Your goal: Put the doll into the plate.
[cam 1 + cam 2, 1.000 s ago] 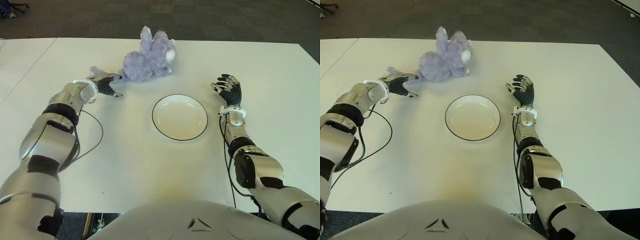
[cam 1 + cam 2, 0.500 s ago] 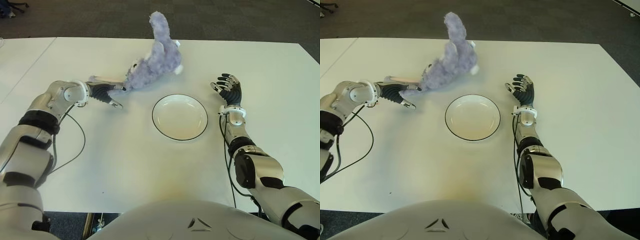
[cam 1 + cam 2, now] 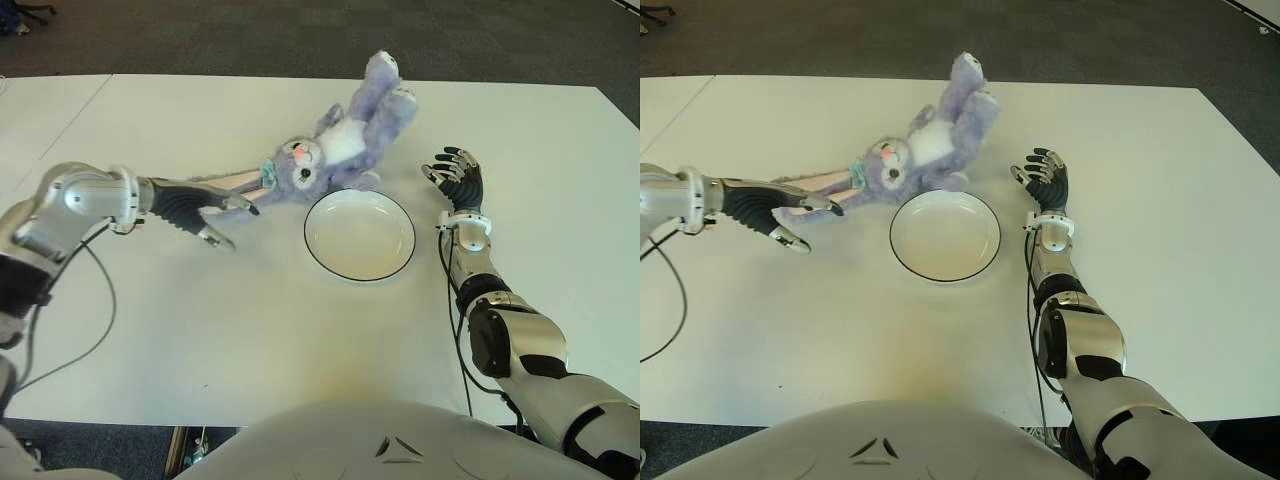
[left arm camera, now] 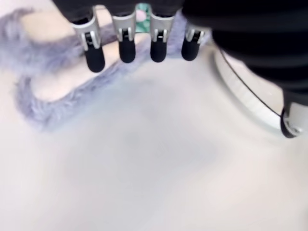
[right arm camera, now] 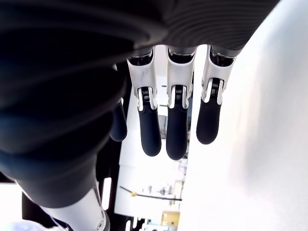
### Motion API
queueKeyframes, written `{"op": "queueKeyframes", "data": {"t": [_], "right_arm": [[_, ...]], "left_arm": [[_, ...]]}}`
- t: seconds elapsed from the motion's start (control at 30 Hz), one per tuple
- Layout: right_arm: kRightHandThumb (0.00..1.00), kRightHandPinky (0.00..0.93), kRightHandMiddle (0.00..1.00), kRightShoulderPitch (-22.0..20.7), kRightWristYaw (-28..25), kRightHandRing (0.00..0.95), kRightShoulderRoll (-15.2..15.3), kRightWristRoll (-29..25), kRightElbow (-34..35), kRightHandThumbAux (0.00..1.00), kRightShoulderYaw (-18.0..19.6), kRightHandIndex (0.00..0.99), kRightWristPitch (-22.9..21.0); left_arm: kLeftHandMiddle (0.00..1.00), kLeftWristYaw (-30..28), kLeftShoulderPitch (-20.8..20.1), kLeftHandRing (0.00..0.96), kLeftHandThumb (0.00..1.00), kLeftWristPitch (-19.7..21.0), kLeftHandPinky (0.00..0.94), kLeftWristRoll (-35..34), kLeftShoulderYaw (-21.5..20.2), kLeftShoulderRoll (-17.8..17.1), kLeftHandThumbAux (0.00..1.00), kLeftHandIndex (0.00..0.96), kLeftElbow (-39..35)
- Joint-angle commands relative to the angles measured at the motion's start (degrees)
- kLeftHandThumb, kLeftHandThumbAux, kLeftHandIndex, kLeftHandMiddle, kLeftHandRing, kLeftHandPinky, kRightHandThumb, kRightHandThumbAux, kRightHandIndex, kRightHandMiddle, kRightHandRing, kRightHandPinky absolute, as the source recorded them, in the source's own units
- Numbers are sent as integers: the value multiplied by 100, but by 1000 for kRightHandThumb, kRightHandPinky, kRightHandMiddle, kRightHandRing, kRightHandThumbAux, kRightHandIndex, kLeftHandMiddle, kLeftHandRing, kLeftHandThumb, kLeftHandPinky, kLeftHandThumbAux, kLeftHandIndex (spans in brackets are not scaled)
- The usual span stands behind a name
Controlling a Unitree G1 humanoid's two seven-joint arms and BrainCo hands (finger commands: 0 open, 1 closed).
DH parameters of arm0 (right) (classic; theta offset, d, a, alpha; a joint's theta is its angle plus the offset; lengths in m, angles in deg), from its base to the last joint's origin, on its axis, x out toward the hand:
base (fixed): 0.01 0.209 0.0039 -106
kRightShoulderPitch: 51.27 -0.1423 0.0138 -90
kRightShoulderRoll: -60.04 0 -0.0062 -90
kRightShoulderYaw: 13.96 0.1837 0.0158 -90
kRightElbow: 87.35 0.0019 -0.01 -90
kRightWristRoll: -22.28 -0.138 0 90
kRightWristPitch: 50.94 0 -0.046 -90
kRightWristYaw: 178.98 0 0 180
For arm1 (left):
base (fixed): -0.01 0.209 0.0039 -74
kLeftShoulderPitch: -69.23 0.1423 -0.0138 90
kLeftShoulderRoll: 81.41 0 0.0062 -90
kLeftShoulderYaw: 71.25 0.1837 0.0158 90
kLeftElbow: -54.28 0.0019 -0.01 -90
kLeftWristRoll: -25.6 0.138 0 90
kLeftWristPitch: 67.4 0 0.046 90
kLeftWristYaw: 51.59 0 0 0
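Swung rightward, the doll now lies face-up with its long ears at my left hand, fingers spread, not pinching them, body at the plate's far-left rim, not yet inside. Soft lilac plush; smooth white round dish, dark-edged. My right hand idles relaxed, empty, right of the plate.
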Motion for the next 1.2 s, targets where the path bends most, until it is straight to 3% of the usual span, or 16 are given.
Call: {"op": "queueKeyframes", "data": {"t": [0.03,0.2,0.33,0.63,0.77,0.93,1.07,1.2], "right_arm": [[225,335,333,1277,7,348,-451,114,-910,836,-138,252,-765],[239,331,336,1268,-38,347,-468,61,-911,847,-113,257,-754],[243,324,333,1258,-55,343,-469,28,-912,849,-109,256,-755],[221,329,328,1255,-41,339,-451,51,-919,848,-146,251,-774],[220,338,328,1250,-16,341,-443,68,-922,844,-172,250,-783],[223,339,330,1241,-15,343,-450,58,-922,845,-171,252,-794],[225,335,332,1234,-4,344,-453,56,-922,844,-170,254,-794],[222,327,330,1226,-4,342,-451,62,-923,838,-176,251,-801]], "left_arm": [[0,-1648,619,40,315,150,54,-1707,-908,-1558,350,0,-1912],[0,-1826,639,9,432,300,50,-1678,-1112,-1413,335,0,-1911],[0,-1967,569,0,457,202,0,-1620,-1174,-1137,318,0,-1742],[0,-2029,478,0,466,-239,0,-1605,-1406,-547,298,0,-1254],[0,-2001,350,16,404,-551,0,-1591,-1486,-226,319,0,-1021],[0,-1858,-331,60,332,-964,0,-1496,-1480,493,365,0,-436],[0,-1660,-516,119,293,-1590,18,-1476,-1613,1069,398,0,190],[29,-1032,-462,160,260,-2032,41,-1464,-1885,1852,408,0,686]]}}
